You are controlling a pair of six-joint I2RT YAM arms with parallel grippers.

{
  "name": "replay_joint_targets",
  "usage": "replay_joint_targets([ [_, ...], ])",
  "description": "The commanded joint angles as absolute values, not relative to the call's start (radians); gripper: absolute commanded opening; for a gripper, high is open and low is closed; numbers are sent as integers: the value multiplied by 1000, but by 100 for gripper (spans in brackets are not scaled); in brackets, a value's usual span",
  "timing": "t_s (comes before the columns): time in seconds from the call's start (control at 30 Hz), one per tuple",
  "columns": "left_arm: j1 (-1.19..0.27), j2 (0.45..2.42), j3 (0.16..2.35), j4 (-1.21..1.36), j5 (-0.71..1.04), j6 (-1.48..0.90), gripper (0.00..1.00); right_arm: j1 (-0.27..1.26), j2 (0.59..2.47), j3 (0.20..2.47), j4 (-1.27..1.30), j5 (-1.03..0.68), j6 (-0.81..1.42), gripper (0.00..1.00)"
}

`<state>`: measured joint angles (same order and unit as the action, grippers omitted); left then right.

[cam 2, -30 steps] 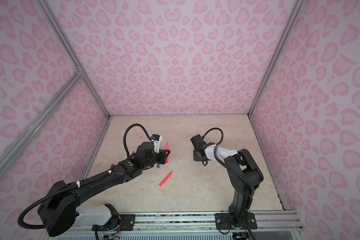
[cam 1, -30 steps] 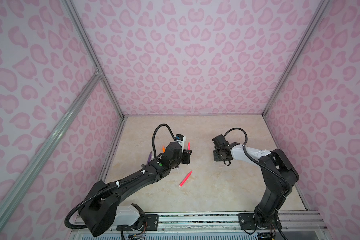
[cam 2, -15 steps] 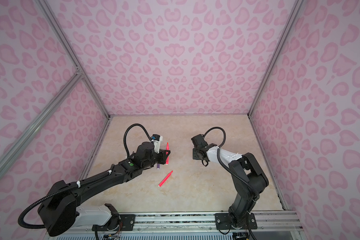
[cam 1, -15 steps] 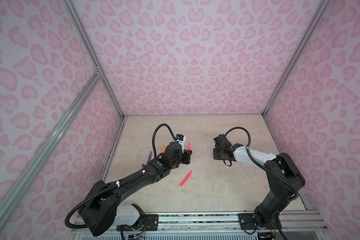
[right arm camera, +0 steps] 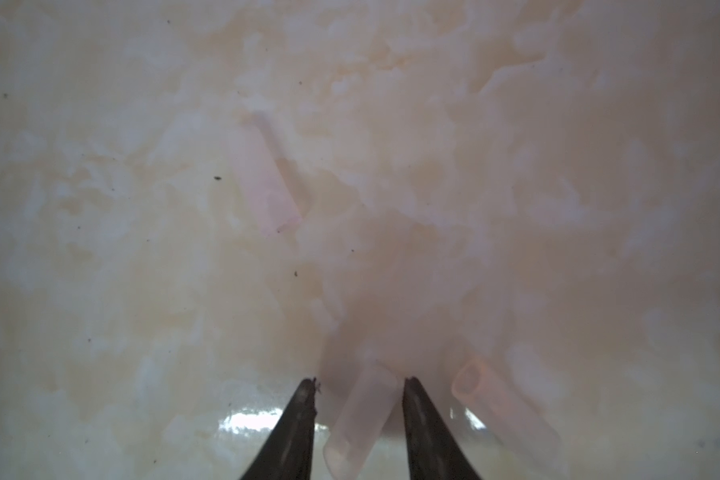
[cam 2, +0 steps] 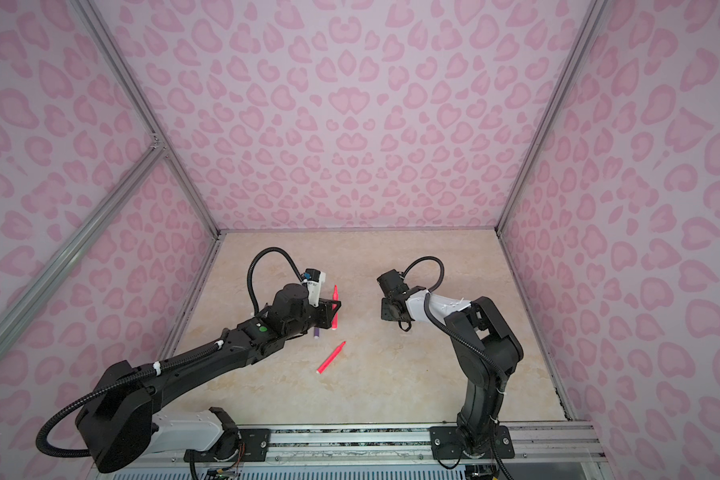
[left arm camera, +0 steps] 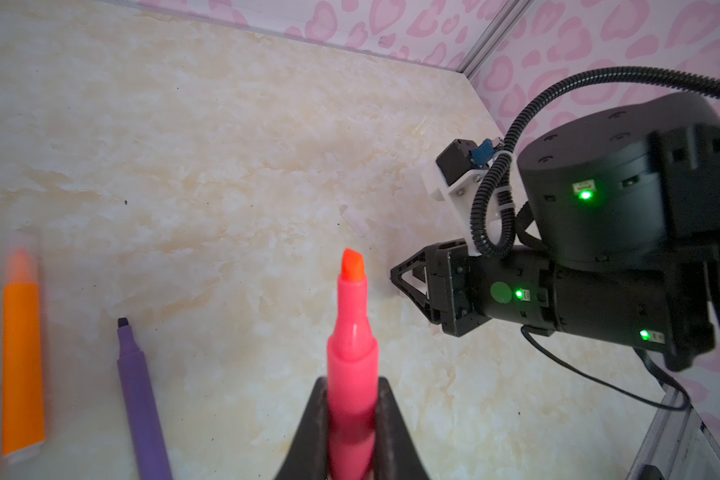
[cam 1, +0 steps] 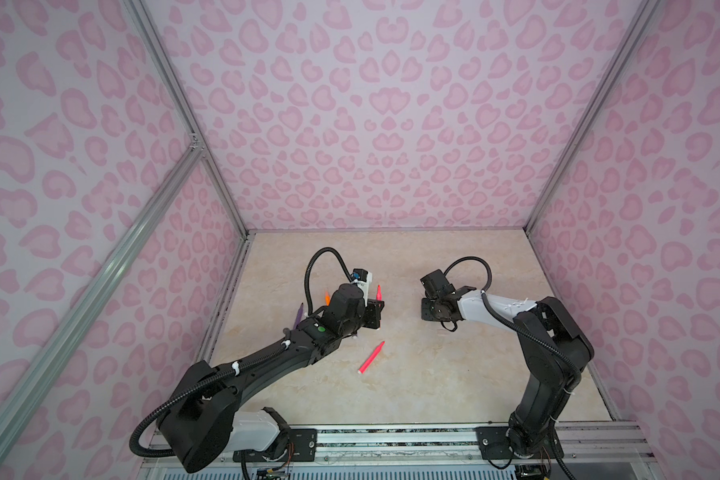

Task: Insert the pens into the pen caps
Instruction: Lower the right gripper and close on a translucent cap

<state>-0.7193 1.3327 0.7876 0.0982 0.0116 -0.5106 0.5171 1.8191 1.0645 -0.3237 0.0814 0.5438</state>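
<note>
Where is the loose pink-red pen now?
In both top views the loose pink-red pen lies on the table, left of centre, near the left gripper.

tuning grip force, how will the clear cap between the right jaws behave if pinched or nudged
The clear pen cap, a round tube flat on the glossy table, would probably roll if nudged. Its smooth see-through plastic looks light and may slip from the open right gripper.

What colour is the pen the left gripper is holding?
Pink-red with an orange-red tip; the pen shows best in the left wrist view.
</note>
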Motion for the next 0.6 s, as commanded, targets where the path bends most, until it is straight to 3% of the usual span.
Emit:
replay_joint_targets([
  [0.0,-719,1329,798,97,15,-510,3,520,1836,1075,-326,92,564,36],
  [0.37,-718,1328,798,98,18,-509,3,521,1863,1094,-342,106,563,34],
  [0.57,-719,1330,797,98,18,-509,3,526,1878,1111,-366,130,567,26],
])
